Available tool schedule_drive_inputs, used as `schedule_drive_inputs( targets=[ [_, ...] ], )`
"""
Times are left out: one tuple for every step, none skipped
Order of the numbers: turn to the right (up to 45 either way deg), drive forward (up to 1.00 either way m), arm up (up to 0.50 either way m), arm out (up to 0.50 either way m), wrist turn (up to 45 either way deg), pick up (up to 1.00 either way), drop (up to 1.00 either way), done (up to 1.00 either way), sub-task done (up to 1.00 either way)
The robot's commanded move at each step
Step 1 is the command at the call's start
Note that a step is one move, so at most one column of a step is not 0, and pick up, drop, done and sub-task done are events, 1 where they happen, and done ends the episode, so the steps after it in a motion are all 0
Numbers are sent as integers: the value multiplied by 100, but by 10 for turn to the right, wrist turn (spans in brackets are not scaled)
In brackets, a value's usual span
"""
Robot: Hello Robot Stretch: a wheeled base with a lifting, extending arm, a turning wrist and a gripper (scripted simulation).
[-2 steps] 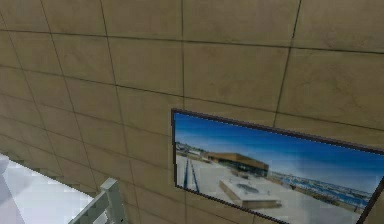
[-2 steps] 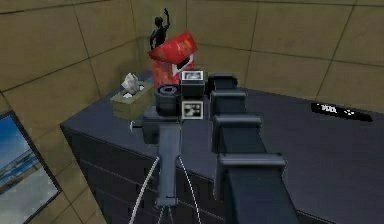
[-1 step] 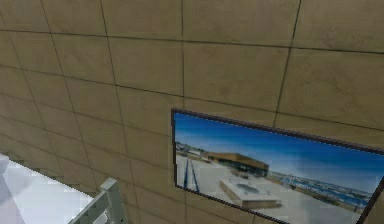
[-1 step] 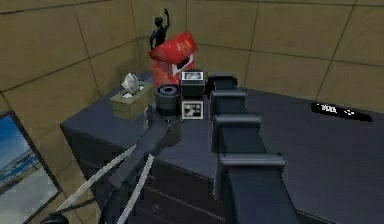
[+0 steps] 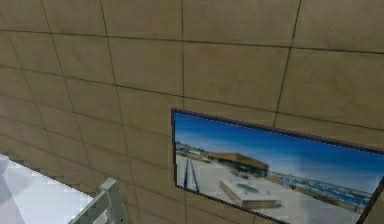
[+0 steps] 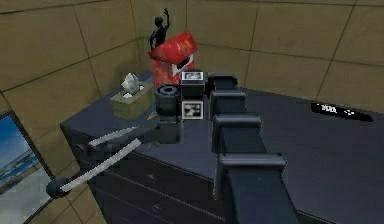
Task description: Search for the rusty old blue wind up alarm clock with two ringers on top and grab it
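A dark dresser bears a tissue box, red bag and figurine.

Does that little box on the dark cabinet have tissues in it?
Yes: a white tissue pokes up from the top of the box. How full it is, cannot tell.

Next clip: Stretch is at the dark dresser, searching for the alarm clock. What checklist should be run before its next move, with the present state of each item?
1. Clock picked out: not ok. On the dresser stand a red thing, a tissue box, a dark statuette and a flat dark thing; none looks blue with ringers.
2. Arm out over the dresser: ok.
3. What the gripper holds: nothing; its fingers are open.
4. Gripper clear of the red thing: ok.
5. Way ahead free: not ok; a tiled wall with a picture faces the forward view.
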Motion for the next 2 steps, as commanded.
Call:
schedule_drive_inputs(
  targets=[
    [0,0,0,0,450,0,0,0,0],
    [0,0,0,0,210,0,0,0,0]
  ],
)
